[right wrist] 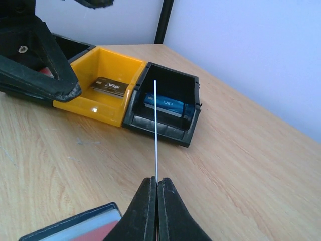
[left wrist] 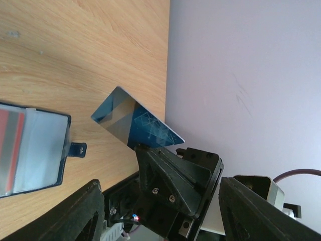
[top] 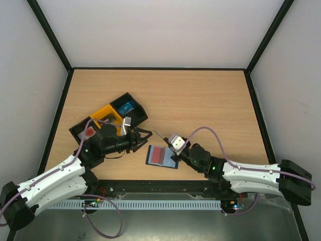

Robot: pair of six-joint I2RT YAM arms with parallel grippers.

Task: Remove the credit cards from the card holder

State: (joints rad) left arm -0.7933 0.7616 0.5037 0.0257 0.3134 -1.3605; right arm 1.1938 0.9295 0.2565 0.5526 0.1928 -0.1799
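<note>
The letters "VIP" can be read on the dark card (right wrist: 109, 86) inside the yellow tray (right wrist: 88, 108) and on the blue card (right wrist: 165, 105) in the black tray (right wrist: 160, 128) just right of the yellow tray.

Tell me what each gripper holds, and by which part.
The right gripper pinches a blue card by its lower edge; the left gripper is open, holding nothing.

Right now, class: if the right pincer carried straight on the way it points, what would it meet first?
Probably the black tray holding a blue card: the right pincer, shut on a thin card, aims at its near wall across the table. Depth is hard to judge.
</note>
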